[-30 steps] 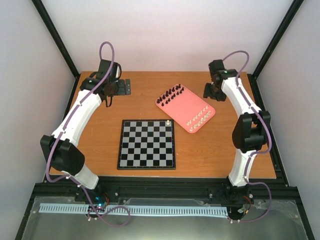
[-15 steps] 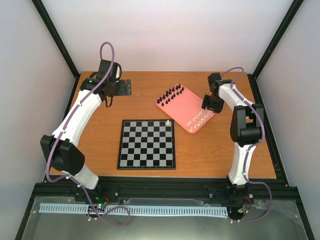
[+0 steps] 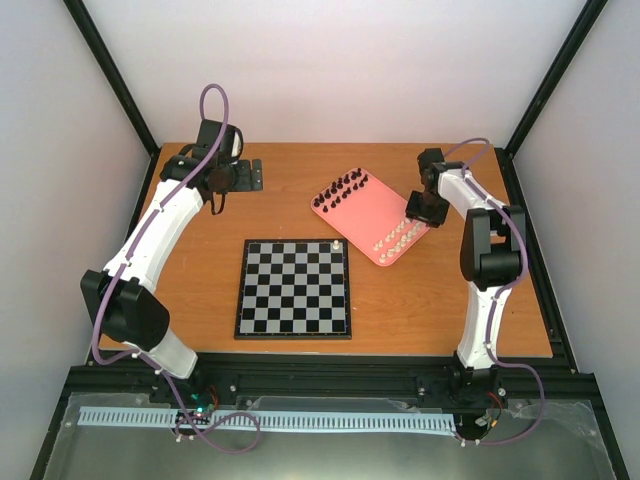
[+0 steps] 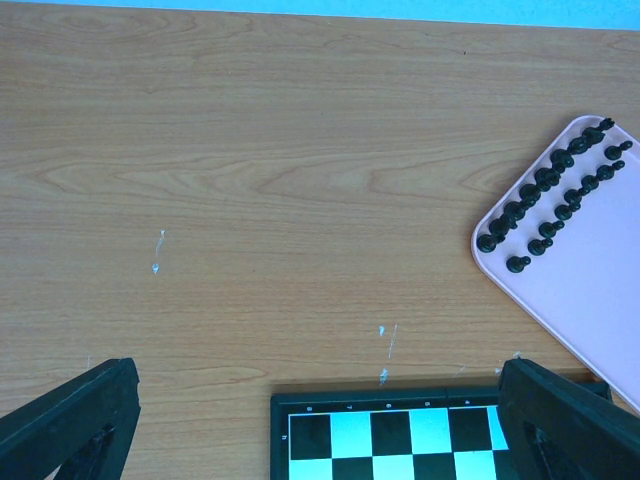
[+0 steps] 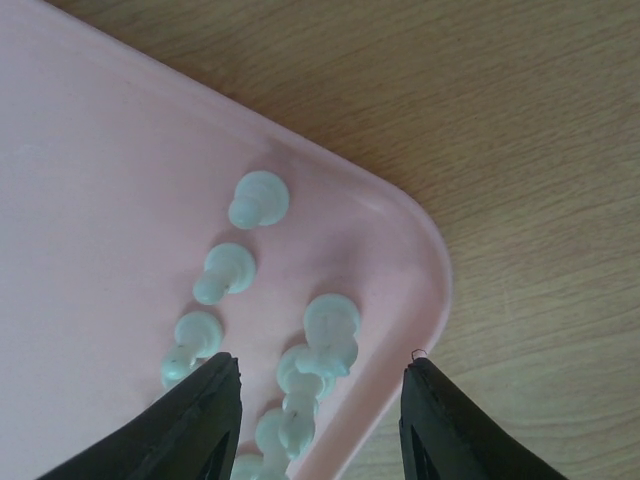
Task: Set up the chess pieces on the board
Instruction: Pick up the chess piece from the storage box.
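The right claw (image 3: 420,212) has come down over the right corner of the pink tray (image 3: 365,215), its jaws narrowing on the way. In the wrist view they are partly spread, straddling the end of the white chess pieces (image 5: 318,345) and pinching nothing yet. A grasp looks close. The left claw (image 3: 250,175) has not moved; it hangs wide apart and empty over the far left. The chessboard (image 3: 293,288) holds one white piece (image 3: 337,243) at its far right corner; the black chess pieces (image 3: 342,188) wait on the tray.
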`<control>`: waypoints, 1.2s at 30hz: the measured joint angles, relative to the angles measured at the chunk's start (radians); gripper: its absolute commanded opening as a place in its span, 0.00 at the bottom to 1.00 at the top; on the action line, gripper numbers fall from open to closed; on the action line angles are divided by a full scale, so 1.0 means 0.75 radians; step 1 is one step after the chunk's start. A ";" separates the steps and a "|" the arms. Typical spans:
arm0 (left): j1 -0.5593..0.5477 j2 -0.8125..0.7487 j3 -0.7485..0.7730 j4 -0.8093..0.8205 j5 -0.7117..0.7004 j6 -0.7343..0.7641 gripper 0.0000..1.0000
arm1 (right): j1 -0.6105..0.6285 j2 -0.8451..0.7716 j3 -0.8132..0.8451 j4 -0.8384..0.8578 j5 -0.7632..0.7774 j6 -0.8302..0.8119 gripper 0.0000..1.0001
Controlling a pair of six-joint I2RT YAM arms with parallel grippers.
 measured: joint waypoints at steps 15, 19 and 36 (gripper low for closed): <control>0.000 0.001 0.002 -0.004 0.002 0.001 1.00 | -0.017 0.030 -0.009 0.025 -0.001 0.015 0.42; -0.001 0.001 0.002 -0.004 0.006 0.001 1.00 | -0.018 0.040 -0.009 0.044 -0.001 0.021 0.40; 0.000 0.011 0.003 -0.005 0.015 0.001 1.00 | -0.021 0.099 0.003 0.077 -0.001 0.041 0.33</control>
